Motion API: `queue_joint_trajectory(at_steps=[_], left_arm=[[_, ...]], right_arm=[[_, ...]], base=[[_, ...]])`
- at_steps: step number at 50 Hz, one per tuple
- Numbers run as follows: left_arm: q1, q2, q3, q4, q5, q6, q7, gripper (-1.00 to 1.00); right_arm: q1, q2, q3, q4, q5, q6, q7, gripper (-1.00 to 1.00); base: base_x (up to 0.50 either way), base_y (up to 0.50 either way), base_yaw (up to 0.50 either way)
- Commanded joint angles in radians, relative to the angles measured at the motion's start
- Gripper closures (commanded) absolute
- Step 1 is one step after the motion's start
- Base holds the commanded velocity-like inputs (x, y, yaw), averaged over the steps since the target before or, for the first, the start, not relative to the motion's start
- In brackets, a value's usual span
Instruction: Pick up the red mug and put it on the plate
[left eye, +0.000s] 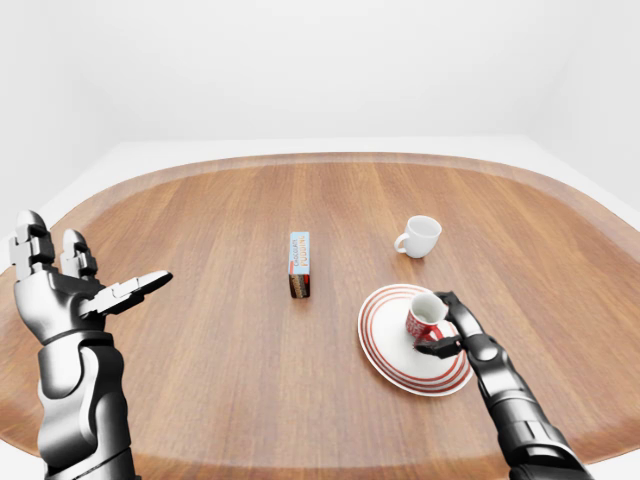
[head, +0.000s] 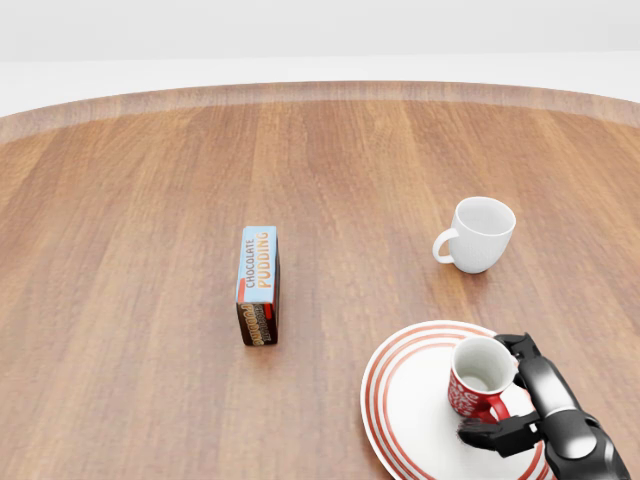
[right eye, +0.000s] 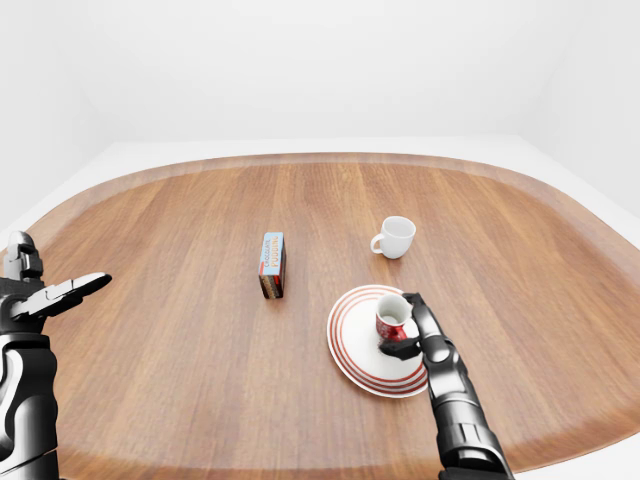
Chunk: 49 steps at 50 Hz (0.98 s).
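Observation:
The red mug (head: 478, 388) stands upright on the white plate with red rings (head: 412, 412), at the lower right of the head view. My right hand (head: 503, 392) comes in from the bottom right and its fingers (head: 521, 349) close round the mug's right side. My left hand (left eye: 92, 285) is raised at the left of the left-eye view, open and empty, well away from the mug and plate.
A white mug (head: 480, 234) stands just above the plate in the head view. A chocolate pudding box (head: 258, 285) stands on edge left of the plate. All sit on a round wooden table (head: 150, 200) with white walls beyond it.

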Motion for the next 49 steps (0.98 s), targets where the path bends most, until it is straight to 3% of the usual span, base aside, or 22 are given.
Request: queue_joint_trajectory(at_steps=[1, 6, 10, 14, 19, 23, 25, 27, 29, 30, 33, 34, 35, 37, 40, 49], left_arm=[[0.001, -0.001, -0.001, -0.007, 0.000, 0.000, 0.002, -1.00], [0.002, -0.002, 0.000, -0.012, 0.001, 0.000, 0.002, -1.00], [0.002, -0.003, 0.001, -0.015, 0.001, 0.000, 0.001, -1.00], [0.002, -0.003, 0.001, -0.013, 0.002, 0.000, 0.000, -1.00], [0.002, -0.003, 0.001, -0.009, 0.003, 0.000, -0.002, -1.00], [0.004, -0.003, 0.002, -0.010, 0.002, 0.000, -0.002, -1.00], [0.004, -0.003, 0.002, -0.013, 0.002, 0.000, -0.002, -1.00], [0.003, -0.003, 0.002, -0.011, 0.003, 0.000, -0.002, -1.00], [0.004, -0.003, 0.001, -0.010, 0.004, 0.000, -0.002, -1.00], [0.004, -0.003, 0.001, -0.010, 0.004, 0.000, -0.003, -1.00], [0.005, -0.003, 0.003, -0.015, 0.002, 0.000, -0.002, -1.00], [0.005, -0.002, 0.005, -0.019, 0.000, 0.000, -0.001, -1.00], [0.005, -0.002, 0.005, -0.021, 0.000, 0.000, -0.001, -1.00], [0.004, -0.001, 0.006, -0.024, -0.001, 0.000, 0.000, -1.00], [0.004, -0.001, 0.007, -0.026, -0.002, 0.000, 0.000, -1.00], [0.003, -0.001, 0.007, -0.022, -0.001, 0.000, -0.001, -1.00]], right_arm=[[0.028, 0.030, 0.029, -0.024, -0.002, 0.000, -0.059, -1.00], [0.147, 0.048, 0.014, -0.341, -0.056, 0.000, 0.016, -1.00], [0.303, 0.073, -0.035, -0.836, -0.159, 0.000, 0.165, -1.00], [0.373, 0.104, -0.086, -1.195, -0.283, 0.000, 0.327, -1.00], [0.386, 0.132, -0.169, -1.547, -0.441, 0.000, 0.555, -1.00], [0.349, 0.125, -0.257, -1.735, -0.547, 0.000, 0.574, -1.00], [0.247, 0.137, -0.399, -1.786, -0.613, 0.000, 0.574, -1.00], [-0.027, 0.053, -0.650, -1.790, -0.692, 0.000, 0.574, -1.00], [-0.233, -0.111, -0.726, -1.790, -0.797, 0.000, 0.574, -1.00], [-0.388, -0.326, -0.720, -1.790, -0.855, 0.000, 0.574, -1.00], [-0.440, -0.782, -0.665, -1.790, -0.872, 0.000, 0.574, -1.00], [-0.410, -0.909, -0.704, -1.790, -0.850, 0.000, 0.574, -1.00], [-0.375, -0.965, -0.736, -1.790, -0.829, 0.000, 0.574, -1.00], [-0.394, -1.012, -0.808, -1.789, -0.783, 0.000, 0.574, -1.00], [-0.402, -1.018, -0.851, -1.789, -0.771, 0.000, 0.574, -1.00], [-0.435, -1.017, -0.832, -1.789, -0.778, 0.000, 0.574, -1.00]], base=[[0.00, 0.00, 0.00], [0.00, 0.00, 0.00], [0.00, 0.00, 0.00], [0.00, 0.00, 0.00], [0.00, 0.00, 0.00], [0.00, 0.00, 0.00], [0.00, 0.00, 0.00], [0.00, 0.00, 0.00], [0.00, 0.00, 0.00], [0.00, 0.00, 0.00], [0.00, 0.00, 0.00], [0.00, 0.00, 0.00], [0.00, 0.00, 0.00], [0.00, 0.00, 0.00], [0.00, 0.00, 0.00], [0.00, 0.00, 0.00]])
